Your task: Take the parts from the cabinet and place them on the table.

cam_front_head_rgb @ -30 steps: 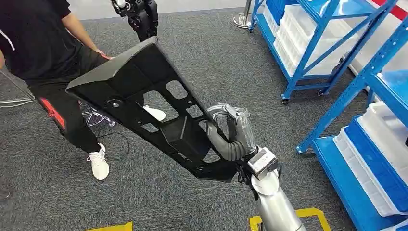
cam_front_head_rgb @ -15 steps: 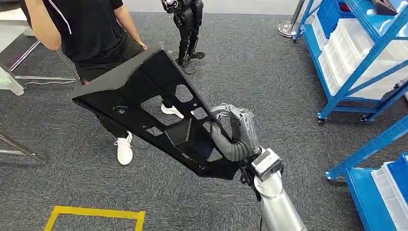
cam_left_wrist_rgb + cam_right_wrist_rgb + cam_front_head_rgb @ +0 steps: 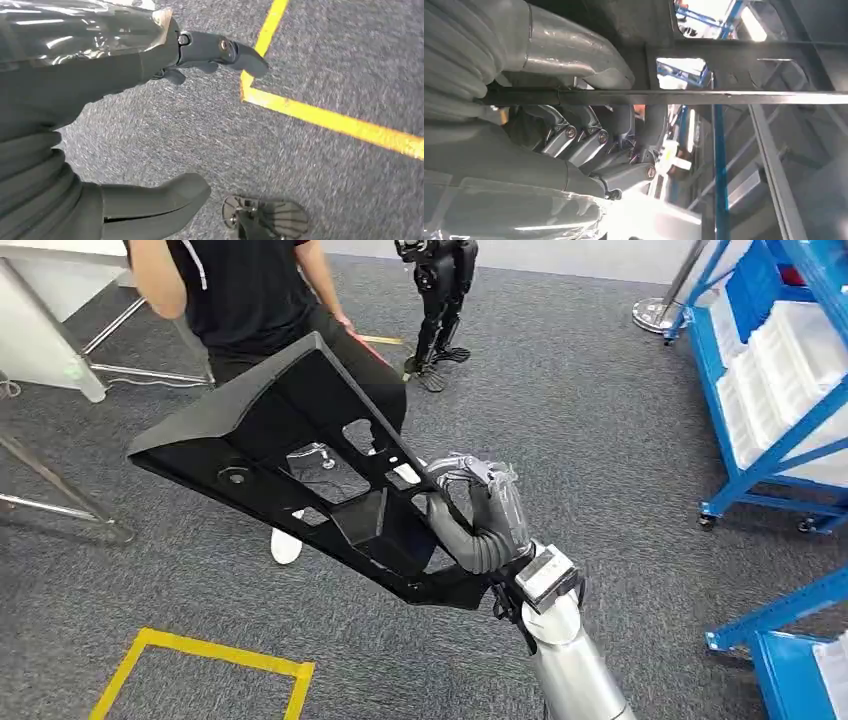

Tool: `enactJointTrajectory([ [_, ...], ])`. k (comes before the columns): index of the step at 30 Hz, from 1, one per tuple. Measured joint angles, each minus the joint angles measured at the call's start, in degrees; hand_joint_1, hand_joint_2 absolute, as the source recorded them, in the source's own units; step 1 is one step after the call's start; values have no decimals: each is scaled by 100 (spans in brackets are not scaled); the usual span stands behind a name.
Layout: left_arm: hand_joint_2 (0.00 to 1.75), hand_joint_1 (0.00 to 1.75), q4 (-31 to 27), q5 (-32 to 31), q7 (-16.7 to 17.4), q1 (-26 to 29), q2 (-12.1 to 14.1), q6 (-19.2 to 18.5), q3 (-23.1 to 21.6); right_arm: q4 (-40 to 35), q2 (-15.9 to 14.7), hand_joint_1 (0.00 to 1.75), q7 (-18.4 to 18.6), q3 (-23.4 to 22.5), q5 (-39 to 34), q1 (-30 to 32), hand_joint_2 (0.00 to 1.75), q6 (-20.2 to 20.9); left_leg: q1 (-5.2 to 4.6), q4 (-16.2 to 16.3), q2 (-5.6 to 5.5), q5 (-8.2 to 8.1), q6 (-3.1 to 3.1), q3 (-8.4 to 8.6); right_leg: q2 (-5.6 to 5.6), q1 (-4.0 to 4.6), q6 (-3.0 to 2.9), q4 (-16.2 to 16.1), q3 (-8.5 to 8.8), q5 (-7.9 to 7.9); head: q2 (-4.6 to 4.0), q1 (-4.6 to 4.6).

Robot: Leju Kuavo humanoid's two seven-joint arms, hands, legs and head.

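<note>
Head view shows the big black part [image 3: 300,470] up in the air over the grey carpet [image 3: 620,440], tilted, with its wide end far out. The right robot hand [image 3: 478,515] grips it tight at the thin end. The left robot hand [image 3: 150,75] hangs low with nothing in it, fingers apart. A person [image 3: 250,300] sits very near the wide end, and the white desk [image 3: 50,300] is beyond. The long part could bump the person, or slip and drop.
</note>
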Motion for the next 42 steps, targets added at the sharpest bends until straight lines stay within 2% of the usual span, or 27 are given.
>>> enactJointTrajectory([
  [1,175,0,0,2,0,6,0,0,2,0,4,175,-2,17,0,-21,175,7,-1,-57,-88,31,40,33,-72,24,43,-16,48,-13,0,-4],
  [3,175,0,0,4,-2,20,-20,0,2,2,4,175,-6,35,-2,-48,175,20,64,-148,-192,99,91,116,408,-12,67,207,-39,-149,0,9],
  [4,175,0,0,20,-4,6,-15,0,4,2,2,175,-17,37,-20,-53,175,20,73,-145,-263,111,117,112,589,-31,26,619,-233,-342,0,17],
  [6,175,0,0,18,-18,-11,-31,-15,4,22,-33,175,-20,37,-18,-32,175,20,73,-141,-450,112,120,104,661,-53,12,1568,-718,-661,0,37],
  [7,175,0,0,13,-22,-6,-35,-22,4,26,-42,175,-20,39,-15,-27,175,20,73,-140,-539,112,119,106,665,-60,52,1791,-856,-680,0,39],
  [8,175,0,2,7,-22,1,-37,-22,4,26,-53,175,-20,39,-15,-27,175,20,77,-135,-612,111,117,111,669,-64,100,1730,-858,-611,0,39],
  [10,175,0,2,22,-24,10,-48,-20,7,24,-66,175,-35,39,-15,-36,175,-6,103,-108,-799,98,92,124,722,-98,256,857,-490,-173,0,39],
  [11,175,0,0,35,-24,8,-48,-11,9,24,-68,175,-46,37,2,-36,175,-28,116,-73,-880,77,57,121,875,-139,325,302,-238,54,0,39],
  [12,175,0,0,39,-24,9,-37,2,18,26,-79,175,-50,35,15,-35,175,-41,102,-37,-942,56,14,87,1124,-162,311,133,-163,61,0,48],
  [14,175,0,0,63,-24,21,-26,22,37,22,-98,175,-70,20,17,-29,175,-81,92,-24,-1033,68,-53,24,1004,-125,162,99,-144,87,0,44],
  [16,175,0,0,85,-20,78,-20,22,79,20,-118,175,-79,-13,13,-32,175,-120,116,-35,-1098,73,-91,6,918,-109,95,90,-137,102,0,48],
  [17,175,0,0,85,-17,86,-2,22,94,17,-118,175,-83,-26,9,-36,175,-131,131,10,-988,34,-109,4,863,-151,53,70,-125,113,0,48],
  [18,175,0,2,87,-18,82,-13,22,98,15,-114,175,-87,-33,4,-31,175,-135,90,176,-637,-76,-143,-62,808,-139,-1,68,-110,103,0,22],
  [19,175,0,0,89,-15,70,-13,22,101,13,-118,175,-89,-48,2,-32,175,-140,106,532,-448,-292,-172,-243,746,-117,-49,68,-108,93,0,0],
  [21,175,0,2,85,-15,57,-15,20,103,15,-136,175,-89,-76,0,-16,175,-142,136,1455,-335,-709,-200,-713,592,-79,-80,70,-111,73,0,2],
  [23,175,0,2,85,-11,76,-24,22,105,15,-146,175,-89,-79,0,3,175,-142,152,1752,-327,-695,-205,-888,454,-59,-95,70,-106,60,0,2],
  [26,175,0,0,90,-11,74,-24,20,111,13,-147,175,-94,-92,-2,0,175,-149,133,521,-205,-34,-115,-244,271,-33,-96,69,-70,28,0,0],
  [27,175,0,0,90,-13,66,-24,22,116,9,-146,175,-98,-100,-2,1,175,-153,93,71,44,52,-58,3,219,-24,-92,67,-50,20,0,2],
  [28,175,0,0,90,-13,49,-24,20,120,4,-151,175,-100,-118,-2,1,175,-162,45,27,66,-4,-53,20,171,37,-50,70,-52,-5,0,7],
  [31,175,0,0,37,-20,67,-22,30,140,0,-155,175,-107,-153,-11,5,175,-181,1,11,-132,-1,16,-3,15,-7,10,30,-2,-13,0,4],
  [32,175,0,0,33,-24,72,-20,31,144,-11,-151,175,-107,-157,-11,8,175,-188,30,-86,-204,57,55,104,-11,46,44,25,27,-41,0,2],
  [34,175,0,-2,44,-109,68,-15,26,157,-50,-153,175,-122,-190,-13,31,175,-201,104,-196,-285,127,128,165,522,-6,21,488,-172,-266,0,6],
  [36,175,0,-9,42,-184,35,0,-20,157,-61,-160,175,-122,-234,-13,85,175,-205,120,-195,-450,128,127,152,675,-38,-1,1401,-635,-613,0,35],
  [38,175,0,-9,42,-210,42,-2,-24,157,-61,-177,175,-124,-253,-9,152,175,-208,121,-192,-611,126,123,153,686,-64,71,1854,-918,-681,0,39],
  [39,175,0,-9,42,-212,49,-2,-26,157,-61,-181,175,-124,-253,-7,169,175,-208,129,-188,-687,125,115,157,687,-78,135,1671,-859,-559,0,39],
  [41,175,0,-9,42,-221,53,-5,-28,160,-72,-181,175,-126,-253,-11,168,175,-207,158,-157,-856,108,65,168,770,-138,292,659,-413,-97,0,39],
  [42,175,0,-9,42,-225,53,2,-28,160,-79,-184,175,-127,-256,-9,170,175,-208,160,-118,-926,83,20,142,1056,-204,358,162,-188,83,0,46],
])
